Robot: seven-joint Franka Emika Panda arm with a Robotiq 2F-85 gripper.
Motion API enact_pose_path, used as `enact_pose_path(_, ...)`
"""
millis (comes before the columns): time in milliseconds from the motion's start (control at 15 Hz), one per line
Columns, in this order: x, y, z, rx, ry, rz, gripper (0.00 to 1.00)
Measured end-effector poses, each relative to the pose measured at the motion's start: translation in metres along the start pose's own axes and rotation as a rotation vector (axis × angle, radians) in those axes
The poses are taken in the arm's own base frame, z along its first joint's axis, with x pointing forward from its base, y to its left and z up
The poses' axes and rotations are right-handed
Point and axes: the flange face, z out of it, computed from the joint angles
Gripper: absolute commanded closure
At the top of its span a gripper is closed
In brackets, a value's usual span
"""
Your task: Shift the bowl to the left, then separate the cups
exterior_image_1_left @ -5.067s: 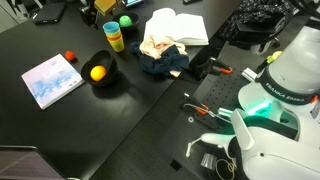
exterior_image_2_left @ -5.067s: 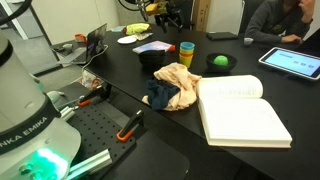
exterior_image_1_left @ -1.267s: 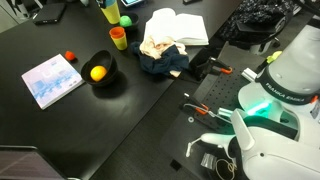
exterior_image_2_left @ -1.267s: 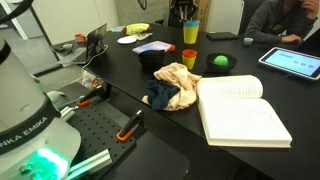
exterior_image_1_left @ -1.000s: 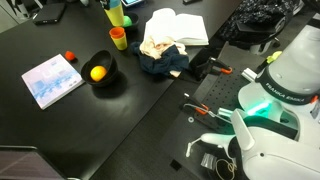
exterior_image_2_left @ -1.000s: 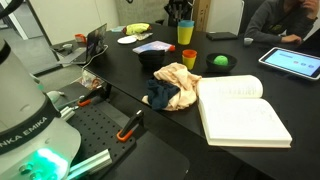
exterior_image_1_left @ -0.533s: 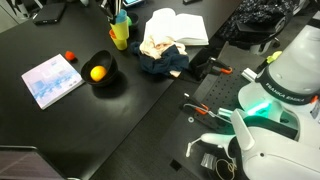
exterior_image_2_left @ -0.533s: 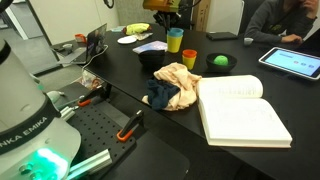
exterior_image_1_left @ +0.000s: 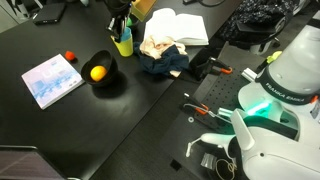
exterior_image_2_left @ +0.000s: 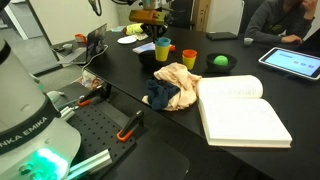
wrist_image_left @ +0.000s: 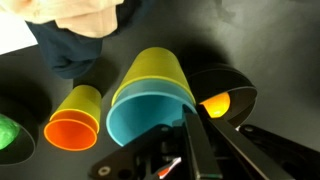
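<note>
Orange cup stands nested in another yellow cup beside the tool, which, clamped on nested blue cup and yellow cup, has lowered; two splits remain.

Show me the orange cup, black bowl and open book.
orange cup [exterior_image_2_left: 189, 60], in an exterior view, side wall
black bowl [exterior_image_1_left: 111, 69], in an exterior view, inner wall
open book [exterior_image_2_left: 243, 110], in an exterior view, open page

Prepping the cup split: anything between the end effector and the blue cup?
Nothing visible: the end effector grips the rim of the blue cup, which sits nested in the yellow cup. The orange cup stands apart on one side, the bowl on the other.
</note>
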Motion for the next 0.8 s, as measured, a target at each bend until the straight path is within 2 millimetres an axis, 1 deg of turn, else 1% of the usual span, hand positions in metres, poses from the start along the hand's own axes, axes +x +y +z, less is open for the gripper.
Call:
enact_pose_path(333,-0.027,-0.026,0.014,0.025,-0.039,-0.048,0.95)
enact_pose_path(600,-0.040,-0.048,0.023,0.042,-0.040,-0.083,0.95)
enact_pose_path(800,-0.048,-0.059,0.032,0.049,-0.036,-0.106,0.95)
